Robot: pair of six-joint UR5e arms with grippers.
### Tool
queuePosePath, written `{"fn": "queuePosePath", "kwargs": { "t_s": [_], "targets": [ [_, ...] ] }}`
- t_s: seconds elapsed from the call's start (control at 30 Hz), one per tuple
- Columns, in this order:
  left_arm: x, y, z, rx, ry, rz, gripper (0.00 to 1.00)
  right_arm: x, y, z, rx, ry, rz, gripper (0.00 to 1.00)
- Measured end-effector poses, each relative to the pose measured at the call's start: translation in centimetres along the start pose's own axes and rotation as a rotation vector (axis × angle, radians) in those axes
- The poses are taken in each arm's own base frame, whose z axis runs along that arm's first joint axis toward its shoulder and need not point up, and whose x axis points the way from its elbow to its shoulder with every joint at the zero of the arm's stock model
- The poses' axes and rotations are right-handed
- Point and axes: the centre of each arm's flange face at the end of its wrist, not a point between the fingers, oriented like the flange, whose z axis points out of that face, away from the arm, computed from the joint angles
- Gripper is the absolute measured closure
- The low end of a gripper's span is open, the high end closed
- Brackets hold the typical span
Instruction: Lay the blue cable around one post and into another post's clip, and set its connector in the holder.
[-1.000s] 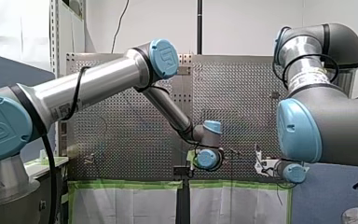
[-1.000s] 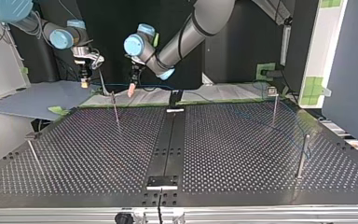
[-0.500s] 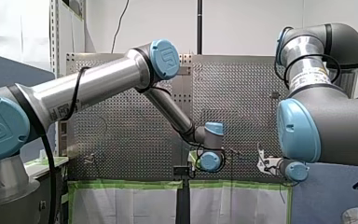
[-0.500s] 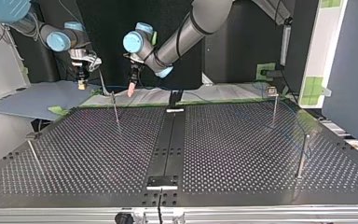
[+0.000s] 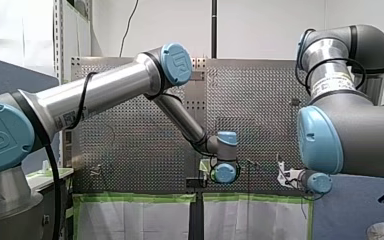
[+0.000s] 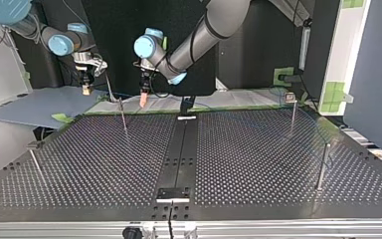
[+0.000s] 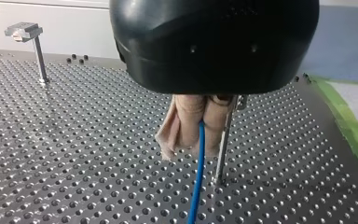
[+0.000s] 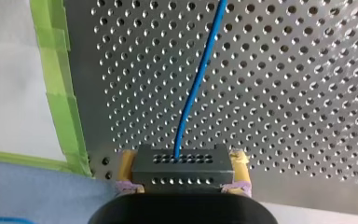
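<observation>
In the left wrist view my left gripper (image 7: 198, 150) is shut on the blue cable (image 7: 196, 186), its beige pads (image 7: 186, 122) pressed together around it. A thin post (image 7: 223, 140) stands right beside the fingers. My right gripper (image 8: 182, 161) is shut on the dark connector block (image 8: 186, 176), held between yellow pads (image 8: 240, 164); the cable (image 8: 198, 79) runs out of it over the perforated plate. In the top view my left gripper (image 6: 143, 99) hangs near the far edge beside a post (image 6: 123, 117), and my right gripper (image 6: 86, 89) is further left, off the plate.
More posts stand at the top view's right (image 6: 292, 113), (image 6: 323, 167) and near left (image 6: 35, 160). A black strip (image 6: 179, 154) runs down the middle with a holder (image 6: 173, 193) at its near end. Green tape (image 8: 58, 70) marks the plate's edge. A clip-topped post (image 7: 33, 46) stands far off.
My left gripper has shut on the blue cable and shifted slightly right in the top view. My right gripper, still holding the connector, drifted a little left and down in the top view.
</observation>
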Motion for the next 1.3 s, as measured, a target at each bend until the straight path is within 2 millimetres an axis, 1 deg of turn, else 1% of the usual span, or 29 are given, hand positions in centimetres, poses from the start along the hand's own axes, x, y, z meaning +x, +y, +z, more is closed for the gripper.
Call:
{"fn": "queuePosePath", "kwargs": {
  "t_s": [0.1,0.2,0.3,0.43,0.5,0.9,1.3],
  "targets": [
    [0.3,0.1,-0.2,0.000,-0.004,0.008,1.00,0.1,0.3,0.1,-0.007,0.003,0.001,1.00],
    [1.0,0.4,-0.4,0.006,-0.007,0.008,1.00,0.3,0.7,0.4,-0.014,0.009,0.009,1.00],
    [2.2,0.7,-0.5,0.016,-0.001,0.008,1.00,0.6,1.2,0.9,-0.020,0.017,0.015,1.00],
    [4.5,1.2,-0.7,0.028,0.016,0.007,1.00,1.2,1.6,1.7,-0.025,0.021,0.020,1.00],
    [4.9,1.3,-0.7,0.033,0.013,0.001,1.00,1.3,1.7,1.9,-0.026,0.023,0.020,1.00],
    [4.3,1.6,0.7,0.033,-0.006,-0.022,1.00,1.9,2.1,2.6,-0.030,0.039,0.014,1.00],
    [3.8,3.0,2.1,0.002,-0.015,-0.026,1.00,2.2,2.0,3.0,-0.027,0.043,0.007,1.00]
  ]
}}
